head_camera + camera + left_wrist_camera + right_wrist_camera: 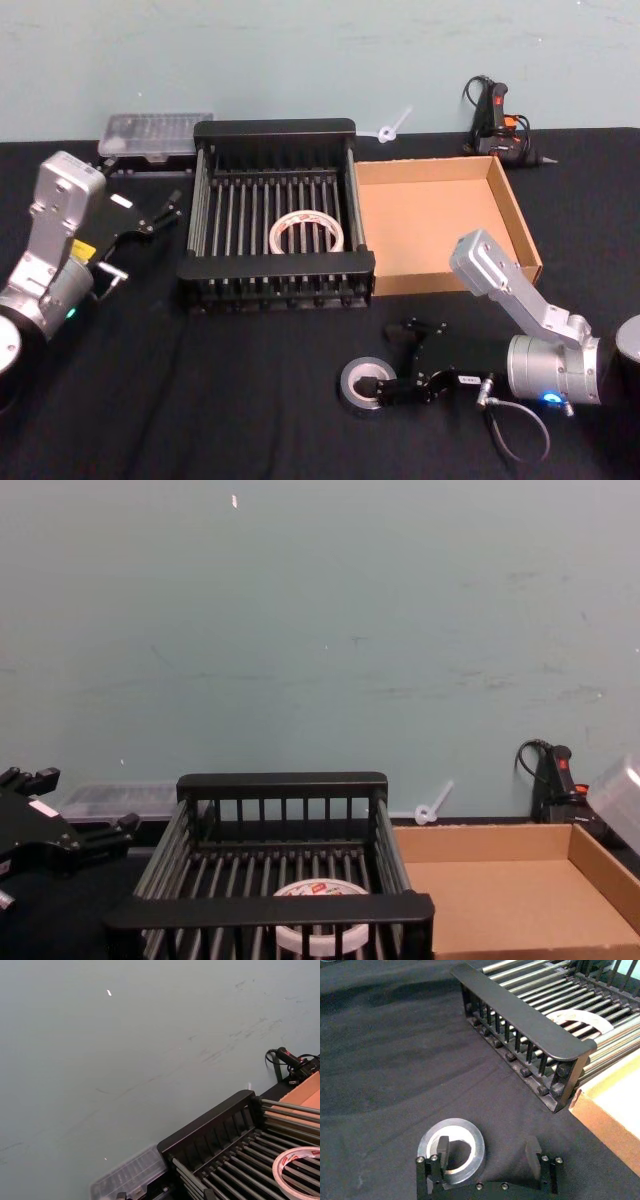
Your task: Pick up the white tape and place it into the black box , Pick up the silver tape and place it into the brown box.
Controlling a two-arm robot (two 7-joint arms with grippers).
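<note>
White tape (pixel 307 233) is already in the black box (pixel 275 131). Right pincer (pixel 489 1152), spread apart, straddles the silver tape (pixel 365 385); brown box (pixel 513 218) is next.

White tape (pixel 306 233) flat in black box (pixel 273 129); silver tape (pixel 364 386) on cloth, brown box (pixel 516 214) empty.

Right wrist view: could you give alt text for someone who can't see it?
The open right gripper straddles the silver tape on black cloth, one finger inside its core. Beyond stand the black box, holding the white tape, and the brown box.
</note>
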